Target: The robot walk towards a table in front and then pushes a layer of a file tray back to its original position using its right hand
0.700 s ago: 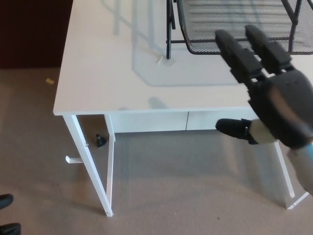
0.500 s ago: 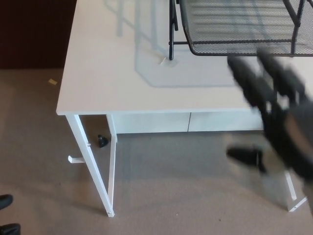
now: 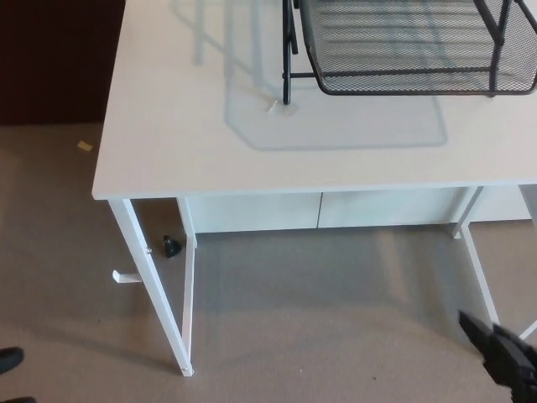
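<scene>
A black wire-mesh file tray layer (image 3: 403, 46) juts out toward me at the top of the head view, over the white table (image 3: 193, 134). Its black frame leg (image 3: 288, 59) stands on the tabletop at the tray's left. My right hand (image 3: 503, 357) shows only as black fingertips at the bottom right corner, low over the floor and well short of the tray. The rest of the hand is cut off by the picture's edge. My left hand's black fingertips show at the bottom left edge.
The table's white legs (image 3: 155, 285) stand on beige carpet. A small black object (image 3: 171, 246) lies on the floor under the table. My left hand's dark fingertips show at the bottom left. A dark wall panel (image 3: 50, 59) fills the top left.
My right hand has dropped from in front of the tray, raised and spread, down to the bottom right corner. The tray has not moved; the view shifted slightly.
</scene>
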Tool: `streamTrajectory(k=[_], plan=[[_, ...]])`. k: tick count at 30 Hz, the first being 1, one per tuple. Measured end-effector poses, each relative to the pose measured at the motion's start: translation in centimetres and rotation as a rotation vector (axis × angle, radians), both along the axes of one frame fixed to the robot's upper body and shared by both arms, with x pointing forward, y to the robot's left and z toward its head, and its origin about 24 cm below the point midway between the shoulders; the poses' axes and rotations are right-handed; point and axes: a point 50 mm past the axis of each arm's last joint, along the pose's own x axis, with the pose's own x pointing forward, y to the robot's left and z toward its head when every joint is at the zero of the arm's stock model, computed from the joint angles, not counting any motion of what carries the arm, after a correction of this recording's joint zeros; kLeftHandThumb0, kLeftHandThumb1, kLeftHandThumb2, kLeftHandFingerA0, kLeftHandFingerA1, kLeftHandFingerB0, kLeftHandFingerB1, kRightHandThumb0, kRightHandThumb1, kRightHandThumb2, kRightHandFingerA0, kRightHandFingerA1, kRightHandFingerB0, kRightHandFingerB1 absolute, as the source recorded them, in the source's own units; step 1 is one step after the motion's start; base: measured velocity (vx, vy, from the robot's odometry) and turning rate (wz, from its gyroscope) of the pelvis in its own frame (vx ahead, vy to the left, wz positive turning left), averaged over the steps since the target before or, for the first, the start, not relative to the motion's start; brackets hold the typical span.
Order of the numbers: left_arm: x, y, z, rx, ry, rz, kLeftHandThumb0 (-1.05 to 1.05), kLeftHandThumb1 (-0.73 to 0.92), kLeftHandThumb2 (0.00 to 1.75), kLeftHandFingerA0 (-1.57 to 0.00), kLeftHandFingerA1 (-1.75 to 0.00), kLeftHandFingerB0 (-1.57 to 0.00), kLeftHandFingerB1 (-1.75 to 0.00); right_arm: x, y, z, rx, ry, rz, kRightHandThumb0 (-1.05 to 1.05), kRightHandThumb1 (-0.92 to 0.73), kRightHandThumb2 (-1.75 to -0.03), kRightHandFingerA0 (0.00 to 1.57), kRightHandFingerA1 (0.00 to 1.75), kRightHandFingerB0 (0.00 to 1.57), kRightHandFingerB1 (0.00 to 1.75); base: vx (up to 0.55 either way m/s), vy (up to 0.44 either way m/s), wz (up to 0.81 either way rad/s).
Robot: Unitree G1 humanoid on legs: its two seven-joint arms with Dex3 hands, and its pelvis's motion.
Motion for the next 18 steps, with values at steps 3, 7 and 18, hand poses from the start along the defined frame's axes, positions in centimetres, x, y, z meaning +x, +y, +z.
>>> streamTrajectory(k=[3, 7, 18], plan=[[-0.1, -0.1, -0.1, -0.003, 0.005, -0.001, -0.01, 0.52, 0.55, -0.56, -0.49, -0.46, -0.40, -0.3, -0.7, -1.1, 0.048, 0.060, -0.060, -0.63, -0.47, -0.82, 0.00, 0.21, 0.00, 0.17, 0.00, 0.000, 0.00], [-0.2, -0.1, -0.2, -0.004, 0.010, 0.001, -0.04, 0.52, 0.55, -0.57, -0.48, -0.46, -0.40, -0.4, -1.6, -2.4, 0.107, 0.132, -0.139, -0.66, -0.48, -0.83, 0.00, 0.21, 0.00, 0.15, 0.00, 0.000, 0.00], [-0.6, 0.0, -0.6, -0.012, 0.032, 0.010, -0.07, 0.51, 0.54, -0.55, -0.47, -0.44, -0.39, -1.2, -3.4, -5.2, 0.284, 0.295, -0.294, -0.71, -0.48, -0.84, 0.00, 0.20, 0.00, 0.12, 0.00, 0.000, 0.00]])
